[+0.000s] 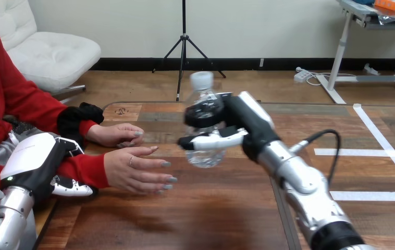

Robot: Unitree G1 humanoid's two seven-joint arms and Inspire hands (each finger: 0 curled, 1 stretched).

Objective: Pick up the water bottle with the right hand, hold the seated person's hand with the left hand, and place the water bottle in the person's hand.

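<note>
Wooden table (211,219), bare planks in front of the robot; person seated at its left side.

Right hand (237,122): raised above mid-table, fingers and thumb wrapped round the water bottle (204,155). Bottle held off the surface. Long axis upright, white cap on top, clear base hanging below the fingers. Grip sits about the middle of the body.

Outward to the left: the person's nearer hand (135,169), open, low over the table, fingertips pointing right toward the bottle. A gap lies between fingertips and bottle; the bottle is to the right of that hand and higher. The person's farther hand (116,134) is loosely curled behind it, out of the line.

Left hand (31,161): at the table's left edge, closed about the person's forearm at the red sleeve (83,169), thumb showing beneath it, steadying the nearer hand.

Judgement: pick-up done, hold in place, delivery pending. The move turns on carrying the bottle left and down. If the palm turns sideways, an upright bottle should meet it side-on.
</note>
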